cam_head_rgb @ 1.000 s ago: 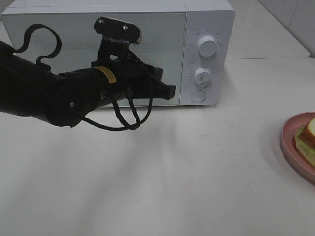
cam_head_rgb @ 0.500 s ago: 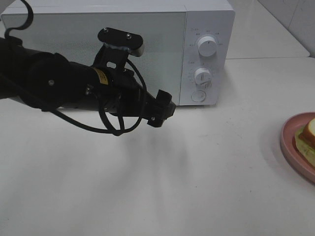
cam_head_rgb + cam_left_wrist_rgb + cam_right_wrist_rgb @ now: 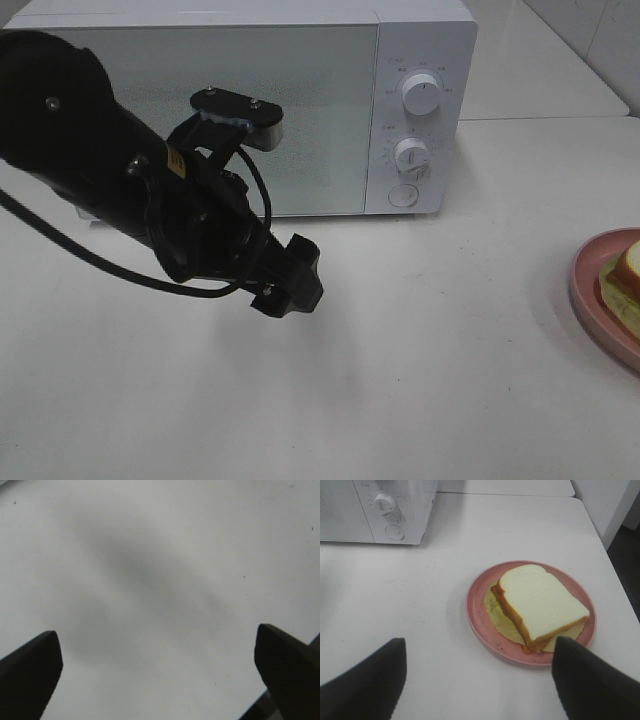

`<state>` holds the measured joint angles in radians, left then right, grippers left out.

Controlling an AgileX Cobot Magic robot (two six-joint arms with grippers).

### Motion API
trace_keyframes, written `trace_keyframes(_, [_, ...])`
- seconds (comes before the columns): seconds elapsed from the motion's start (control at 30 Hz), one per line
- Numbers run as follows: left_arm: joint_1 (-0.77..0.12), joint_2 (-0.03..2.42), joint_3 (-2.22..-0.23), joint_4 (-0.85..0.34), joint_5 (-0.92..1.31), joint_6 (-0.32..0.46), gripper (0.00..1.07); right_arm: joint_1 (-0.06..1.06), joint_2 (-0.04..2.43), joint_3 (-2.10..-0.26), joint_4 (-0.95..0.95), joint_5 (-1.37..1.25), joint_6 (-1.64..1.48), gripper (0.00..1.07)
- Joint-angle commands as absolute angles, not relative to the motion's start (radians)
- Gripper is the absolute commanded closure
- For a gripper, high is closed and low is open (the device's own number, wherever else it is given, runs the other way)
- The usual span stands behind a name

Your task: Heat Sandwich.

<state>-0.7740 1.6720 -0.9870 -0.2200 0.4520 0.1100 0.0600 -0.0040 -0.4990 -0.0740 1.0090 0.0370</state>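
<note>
Sandwich (image 3: 540,607) lies on the pink plate (image 3: 479,621) at the right edge of the white table (image 3: 420,340), well apart from the microwave (image 3: 250,100) standing far left with its door shut. Left gripper (image 3: 157,655) hangs over bare table near the microwave, jaws spread wide, empty. Right gripper (image 3: 477,672) hovers just near of the plate, jaws spread, holding nothing.
</note>
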Motion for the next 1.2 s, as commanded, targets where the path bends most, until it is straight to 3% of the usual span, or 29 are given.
trace_keyframes(0.03, [-0.777, 1.653, -1.015, -0.195, 0.556, 0.06, 0.09, 0.051, -0.031, -0.499, -0.071, 0.994, 0.038, 0.32])
trace_keyframes(0.27, [-0.746, 1.597, -1.026, -0.038, 0.691, -0.135, 0.09, 0.051, -0.031, -0.499, -0.071, 0.994, 0.038, 0.32])
trace_keyframes(0.63, [-0.507, 1.462, -1.026, -0.033, 0.877, -0.133, 0.09, 0.051, -0.031, -0.499, -0.071, 0.994, 0.038, 0.32])
trace_keyframes(0.77, [-0.335, 1.369, -1.026, -0.027, 0.949, -0.131, 0.09, 0.051, -0.031, -0.499, -0.071, 0.994, 0.038, 0.32])
trace_keyframes(0.93, [-0.222, 1.295, -1.021, 0.007, 1.018, -0.129, 0.09, 0.051, -0.031, -0.499, -0.071, 0.994, 0.038, 0.32])
trace_keyframes(1.2, [-0.131, 1.135, -0.922, 0.034, 1.036, -0.126, 0.09, 0.051, -0.031, -0.499, -0.071, 0.994, 0.038, 0.32])
